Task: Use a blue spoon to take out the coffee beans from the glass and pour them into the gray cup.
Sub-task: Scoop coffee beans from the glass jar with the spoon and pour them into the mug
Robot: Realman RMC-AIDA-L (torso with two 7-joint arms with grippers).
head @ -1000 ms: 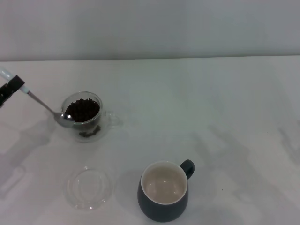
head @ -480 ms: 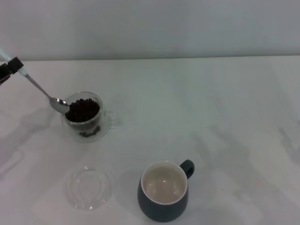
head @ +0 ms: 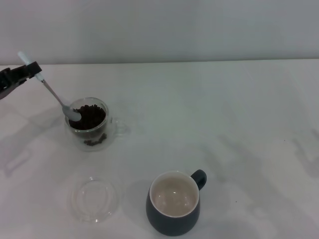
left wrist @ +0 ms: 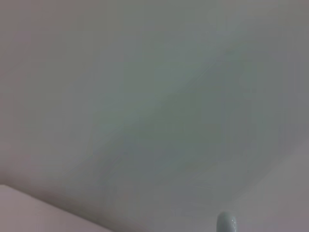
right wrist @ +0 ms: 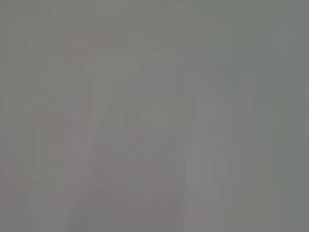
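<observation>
In the head view my left gripper [head: 31, 69] at the far left edge is shut on the pale handle of the blue spoon [head: 54, 93]. The spoon slants down to the right, and its metal bowl rests at the near-left rim of the glass [head: 88, 123], touching the coffee beans [head: 91, 116] inside. The gray cup [head: 174, 202] stands at the front centre, handle to the right, its cream inside bare. In the left wrist view only the handle's pale tip [left wrist: 226, 223] shows. My right gripper is out of view.
A shallow clear glass dish [head: 94, 199] lies on the white table [head: 224, 109] in front of the glass and left of the gray cup. A grey wall rises behind the table's far edge.
My left gripper has come down a little and shifted right with the spoon. The spoon now stands steeper, and its bowl has moved from outside the glass's left wall to over the rim onto the beans.
</observation>
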